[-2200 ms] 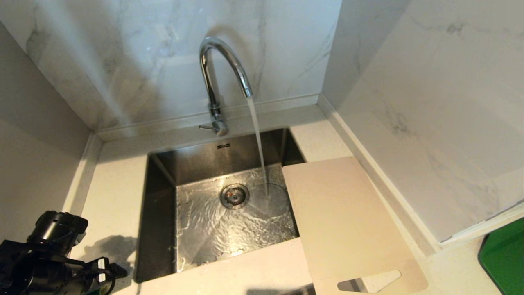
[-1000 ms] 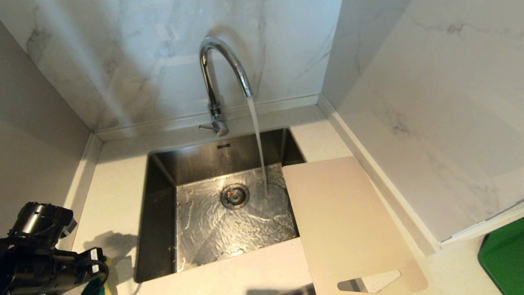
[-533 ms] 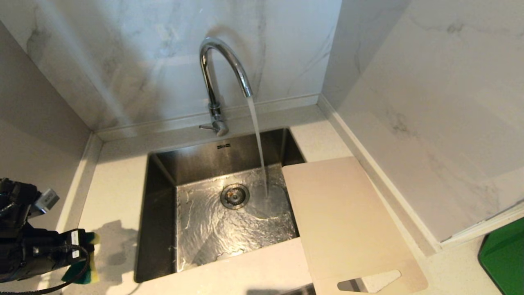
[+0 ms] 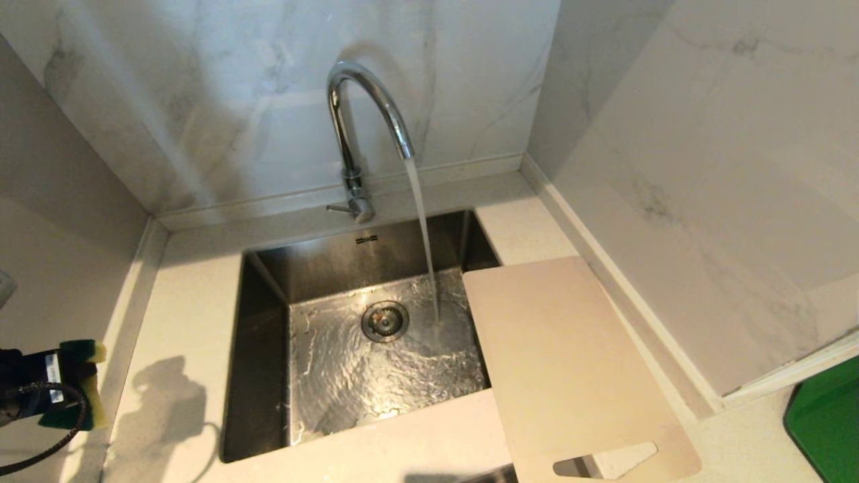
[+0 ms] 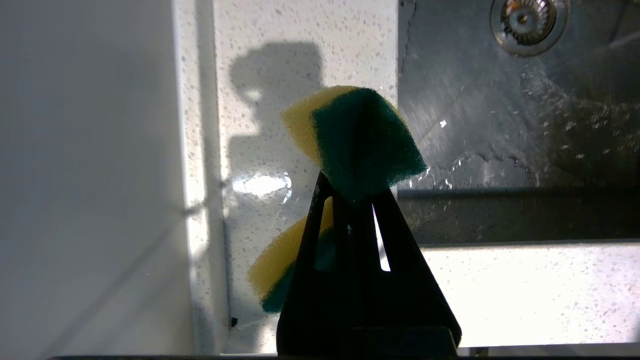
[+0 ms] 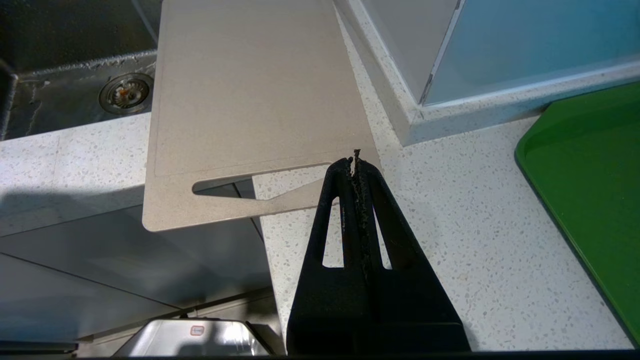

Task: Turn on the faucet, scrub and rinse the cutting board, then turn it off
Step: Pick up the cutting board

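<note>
Faucet: you've got the faucet (image 4: pixel 366 127) at the back of the sink (image 4: pixel 268 268), lever at its base pointing to your left. Water runs from the spout and lands on the sink floor just right of the drain (image 4: pixel 384 320).
Board: the board (image 4: pixel 570 365) lies flat on the right, far end hanging over the sink's right edge, rest on the bench (image 4: pixel 188 282). Handle slot sits at the near end, which sticks out past the bench front. The stream falls just left of the board, not on it; looks dry.
L tool: your left tool (image 5: pixel 352 197) is clamped tight on a sponge (image 5: pixel 357 137), yellow w/ green scrub side, folded between the fingers. In the head view it's at the far left edge, by the side wall, over the bench left of the sink, well apart from the board. Its shadow falls on the bench under it.
R tool: your right tool (image 6: pixel 356 162) is closed w/ nothing in it, fingers pressed together. It hangs over the bench by the board's near right corner; it doesn't touch. Not in the head view.
Other: green tray (image 6: pixel 590 190) on the bench, well right of the board, past the wall corner.
</note>
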Controlling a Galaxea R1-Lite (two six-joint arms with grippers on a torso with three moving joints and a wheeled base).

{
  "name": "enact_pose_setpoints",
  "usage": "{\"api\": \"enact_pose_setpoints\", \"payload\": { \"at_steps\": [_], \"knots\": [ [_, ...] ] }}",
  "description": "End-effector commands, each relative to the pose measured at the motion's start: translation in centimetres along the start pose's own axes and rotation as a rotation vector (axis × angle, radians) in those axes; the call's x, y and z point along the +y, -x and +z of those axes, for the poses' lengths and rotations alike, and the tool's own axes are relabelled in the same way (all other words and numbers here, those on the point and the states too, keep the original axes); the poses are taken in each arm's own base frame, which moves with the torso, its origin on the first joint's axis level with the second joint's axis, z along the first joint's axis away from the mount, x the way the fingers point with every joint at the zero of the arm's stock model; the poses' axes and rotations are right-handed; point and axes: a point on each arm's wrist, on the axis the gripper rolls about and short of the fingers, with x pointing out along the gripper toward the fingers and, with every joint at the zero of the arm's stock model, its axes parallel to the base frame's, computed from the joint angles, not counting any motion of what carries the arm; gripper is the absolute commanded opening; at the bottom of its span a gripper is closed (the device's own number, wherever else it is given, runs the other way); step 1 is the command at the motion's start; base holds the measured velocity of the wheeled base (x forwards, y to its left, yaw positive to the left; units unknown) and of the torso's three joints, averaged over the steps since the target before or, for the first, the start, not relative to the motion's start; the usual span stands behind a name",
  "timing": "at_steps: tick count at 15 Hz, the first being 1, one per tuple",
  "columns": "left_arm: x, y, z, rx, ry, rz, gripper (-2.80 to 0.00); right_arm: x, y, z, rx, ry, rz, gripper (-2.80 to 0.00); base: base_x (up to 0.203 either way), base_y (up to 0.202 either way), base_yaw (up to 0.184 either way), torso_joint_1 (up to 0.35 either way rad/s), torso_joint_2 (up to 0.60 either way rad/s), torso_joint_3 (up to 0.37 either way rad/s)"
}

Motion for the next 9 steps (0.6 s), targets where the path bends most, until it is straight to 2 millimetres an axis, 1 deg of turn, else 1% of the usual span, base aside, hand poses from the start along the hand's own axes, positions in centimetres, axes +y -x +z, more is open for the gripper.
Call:
{"api": "enact_pose_setpoints", "payload": {
  "at_steps": [1, 3, 5, 9],
  "knots": [
    [0.7, 1.6, -0.1, -0.057, 0.022, 0.006, -2.80, 0.0, 0.0, 0.0, 0.000, 0.000, 0.001, -2.80, 0.000, 0.000, 0.000, 0.000, 0.00, 0.000],
    [1.1, 2.2, -0.7, -0.066, 0.027, 0.008, -2.80, 0.0, 0.0, 0.0, 0.000, 0.000, 0.001, -2.80, 0.000, 0.000, 0.000, 0.000, 0.00, 0.000],
    [1.5, 2.7, -1.9, -0.062, 0.026, 0.008, -2.80, 0.0, 0.0, 0.0, 0.000, 0.000, 0.001, -2.80, 0.000, 0.000, 0.000, 0.000, 0.00, 0.000],
    [2.1, 3.0, -4.5, -0.027, 0.019, 0.004, -2.80, 0.0, 0.0, 0.0, 0.000, 0.000, 0.001, -2.80, 0.000, 0.000, 0.000, 0.000, 0.00, 0.000]
  ]
}}
